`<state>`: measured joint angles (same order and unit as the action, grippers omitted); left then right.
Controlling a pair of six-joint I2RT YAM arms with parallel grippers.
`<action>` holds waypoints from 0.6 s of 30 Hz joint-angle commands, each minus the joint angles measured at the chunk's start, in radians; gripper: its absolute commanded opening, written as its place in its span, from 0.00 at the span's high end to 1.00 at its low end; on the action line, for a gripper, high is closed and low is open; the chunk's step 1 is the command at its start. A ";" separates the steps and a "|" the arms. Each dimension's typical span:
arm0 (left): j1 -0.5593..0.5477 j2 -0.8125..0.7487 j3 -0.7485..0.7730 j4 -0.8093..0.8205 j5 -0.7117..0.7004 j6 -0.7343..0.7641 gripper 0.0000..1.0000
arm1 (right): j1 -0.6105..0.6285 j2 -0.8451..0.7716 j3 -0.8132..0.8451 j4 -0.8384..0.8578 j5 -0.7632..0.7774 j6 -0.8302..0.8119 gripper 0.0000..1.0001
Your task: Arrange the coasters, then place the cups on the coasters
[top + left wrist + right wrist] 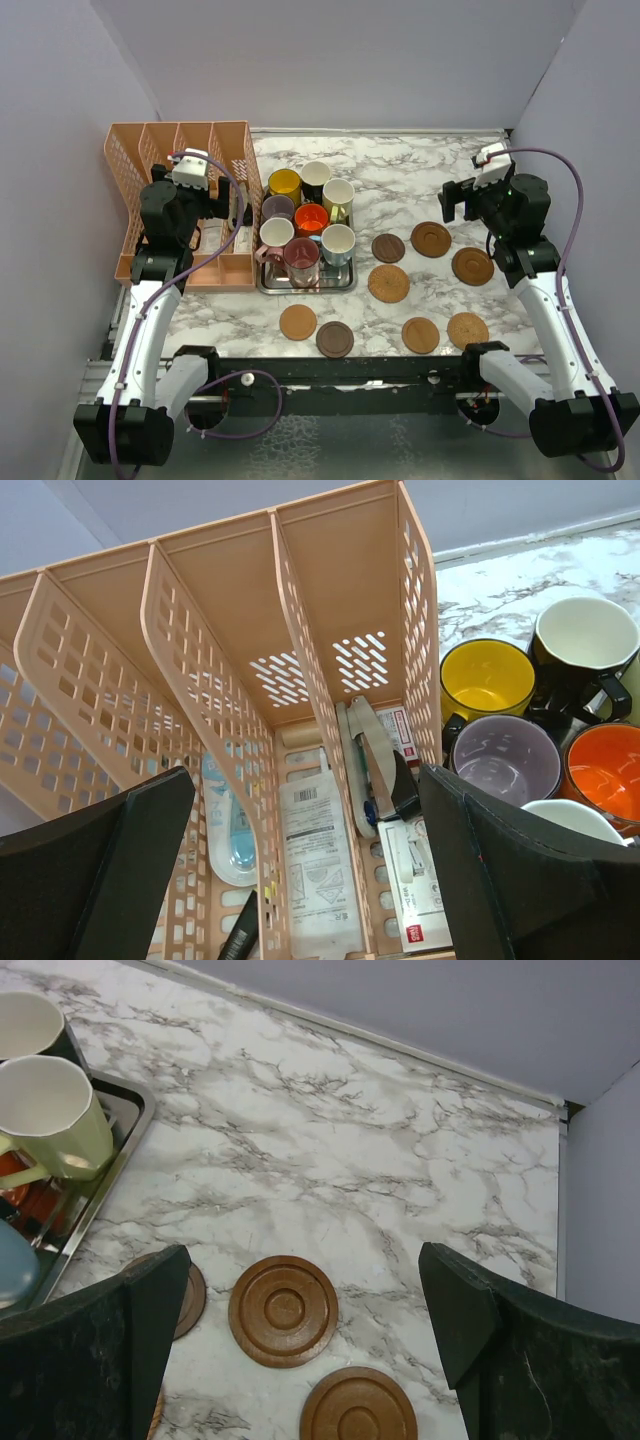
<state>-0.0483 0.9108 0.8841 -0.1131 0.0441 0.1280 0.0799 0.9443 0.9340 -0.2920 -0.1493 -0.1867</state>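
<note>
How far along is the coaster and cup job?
Done: nothing clearly. The eight coasters lie scattered on the table, front and right of the steel tray, in no neat pattern.
In hand: nothing. The left claw is open over the orange rack, and the right claw is open above the coasters.
Left: arranging the coasters, then moving all eight cups, which sit on the tray.

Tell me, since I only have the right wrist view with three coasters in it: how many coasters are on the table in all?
Observer: Eight coasters, all lying flat on the marble table, none stacked.
Operator: Any cups off the tray yet?
Observer: No, all eight cups stand in the steel tray.
Operator: Where is the other arm?
Observer: Over the peach file rack; the left gripper is open and empty.
</note>
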 commanded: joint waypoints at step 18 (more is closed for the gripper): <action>-0.011 -0.027 0.004 0.024 0.010 -0.003 0.01 | 0.019 0.016 0.086 -0.095 -0.021 -0.018 0.00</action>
<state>-0.0547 0.9058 0.8841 -0.1127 0.0444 0.1253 0.0921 0.9497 0.9787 -0.3408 -0.1722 -0.1886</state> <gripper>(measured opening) 0.991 0.999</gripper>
